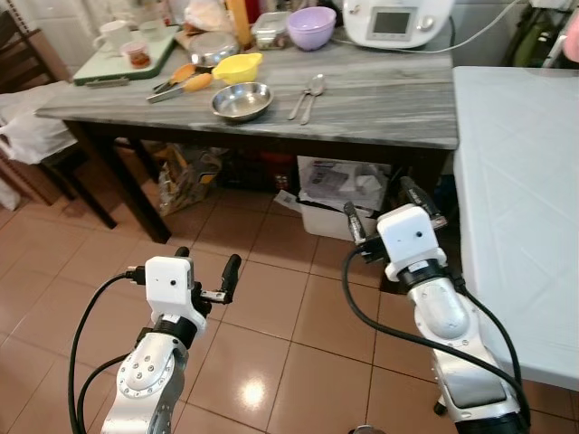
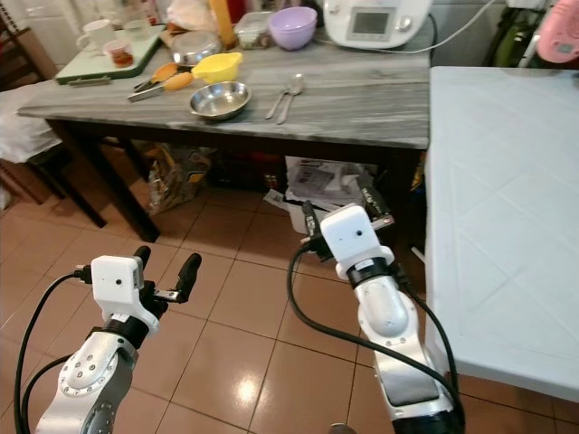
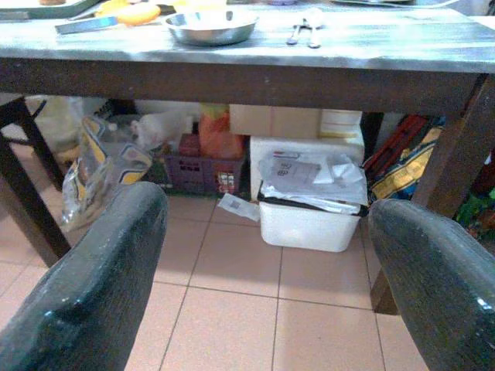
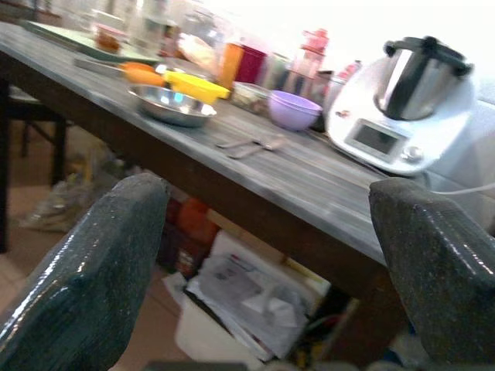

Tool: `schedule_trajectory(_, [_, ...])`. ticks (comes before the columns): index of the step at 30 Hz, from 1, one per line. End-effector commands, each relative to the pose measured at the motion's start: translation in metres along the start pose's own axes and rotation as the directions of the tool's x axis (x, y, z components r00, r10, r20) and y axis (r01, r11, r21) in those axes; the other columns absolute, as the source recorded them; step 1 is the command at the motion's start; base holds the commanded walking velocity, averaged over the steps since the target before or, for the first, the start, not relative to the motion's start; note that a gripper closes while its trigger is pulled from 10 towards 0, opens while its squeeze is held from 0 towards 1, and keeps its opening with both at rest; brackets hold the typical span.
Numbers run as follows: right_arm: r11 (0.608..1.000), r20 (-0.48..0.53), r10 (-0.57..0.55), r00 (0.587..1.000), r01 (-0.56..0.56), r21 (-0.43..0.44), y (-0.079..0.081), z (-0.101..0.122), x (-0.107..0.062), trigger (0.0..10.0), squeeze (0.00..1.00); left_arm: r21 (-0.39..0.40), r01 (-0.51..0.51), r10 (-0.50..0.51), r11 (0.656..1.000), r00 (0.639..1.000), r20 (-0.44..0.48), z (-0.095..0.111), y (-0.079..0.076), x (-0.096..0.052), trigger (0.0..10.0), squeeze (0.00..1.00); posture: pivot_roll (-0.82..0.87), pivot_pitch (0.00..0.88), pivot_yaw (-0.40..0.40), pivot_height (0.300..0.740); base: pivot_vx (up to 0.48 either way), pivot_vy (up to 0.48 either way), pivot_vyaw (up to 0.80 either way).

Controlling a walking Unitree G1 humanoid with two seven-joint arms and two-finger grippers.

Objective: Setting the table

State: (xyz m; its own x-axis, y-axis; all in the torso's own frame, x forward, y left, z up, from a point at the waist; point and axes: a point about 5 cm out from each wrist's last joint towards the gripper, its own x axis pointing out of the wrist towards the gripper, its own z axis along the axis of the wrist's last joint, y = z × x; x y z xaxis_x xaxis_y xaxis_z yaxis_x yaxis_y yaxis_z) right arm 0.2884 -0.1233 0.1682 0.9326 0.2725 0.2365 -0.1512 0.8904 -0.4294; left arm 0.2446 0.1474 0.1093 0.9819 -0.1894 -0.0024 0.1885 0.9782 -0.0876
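Two spoons – shiny, side by side | steel bowl – round | both grippers released

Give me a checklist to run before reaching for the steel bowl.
1. Left gripper open and holding nothing: ok, fingers spread wide.
2. Right gripper open and holding nothing: ok.
3. Steel bowl upright and uncovered near the table front edge: ok.
4. Within reach: not ok, both grippers hang over the floor tiles, short of and below the tabletop.
5. Room around the bowl: cannot tell for certain; the yellow bowl sits just behind it, the spoons lie apart to its right.
6. White table close beside the right arm: watch the elbow.
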Motion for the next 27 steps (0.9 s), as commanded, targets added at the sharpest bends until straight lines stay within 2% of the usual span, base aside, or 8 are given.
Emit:
schedule_trajectory(1, [1.000,-0.007,0.020,1.000,-0.019,0.014,0.004,0.002,0.002,10.0,0.05,-0.003,-0.006,0.006,1.000,1.000,-0.006,-0.002,0.000,0.000,10.0,0.00,-0.15,0.150,0.114,0.740,0.000,0.000,-0.67])
schedule_trajectory(14, [1.000,-0.013,0.027,1.000,-0.027,0.010,0.003,0.001,0.001,10.0,0.05,-0.017,-0.037,0.037,0.999,0.999,-0.017,-0.008,0.002,-0.004,10.0,0.00,-0.15,0.149,0.102,0.740,0.000,0.000,-0.66])
schedule_trajectory(19, [0.999,-0.018,-0.006,1.000,0.006,0.032,-0.003,0.000,-0.002,10.0,0.05,0.045,-0.154,0.153,0.987,0.988,0.021,-0.004,0.019,-0.007,10.0,0.00,-0.15,0.142,0.108,0.740,0.000,0.000,-0.67])
schedule_trajectory(20, [0.997,-0.035,-0.022,0.999,0.025,0.069,-0.007,-0.003,-0.005,10.0,0.05,0.061,-0.220,0.217,0.974,0.975,0.051,0.001,0.029,-0.008,10.0,0.00,-0.14,0.140,0.109,0.740,0.000,0.000,-0.64])
schedule_trajectory(22, [0.990,-0.080,-0.036,0.996,0.046,0.130,-0.011,-0.010,-0.009,10.0,0.05,0.080,-0.279,0.273,0.957,0.959,0.081,0.006,0.039,-0.009,10.0,0.00,-0.14,0.135,0.109,0.740,0.000,0.000,-0.60])
schedule_trajectory(25, [0.982,-0.128,-0.055,0.990,0.077,0.173,-0.017,-0.019,-0.018,10.0,0.04,0.101,-0.320,0.310,0.942,0.946,0.096,0.010,0.047,-0.012,10.0,0.00,-0.15,0.132,0.111,0.740,0.000,0.000,-0.55])
schedule_trajectory(27, [0.981,-0.153,-0.068,0.986,0.094,0.171,-0.021,-0.024,-0.025,10.0,0.05,0.102,-0.327,0.319,0.939,0.943,0.092,0.009,0.050,-0.014,10.0,0.00,-0.15,0.131,0.112,0.740,0.000,0.000,-0.51])
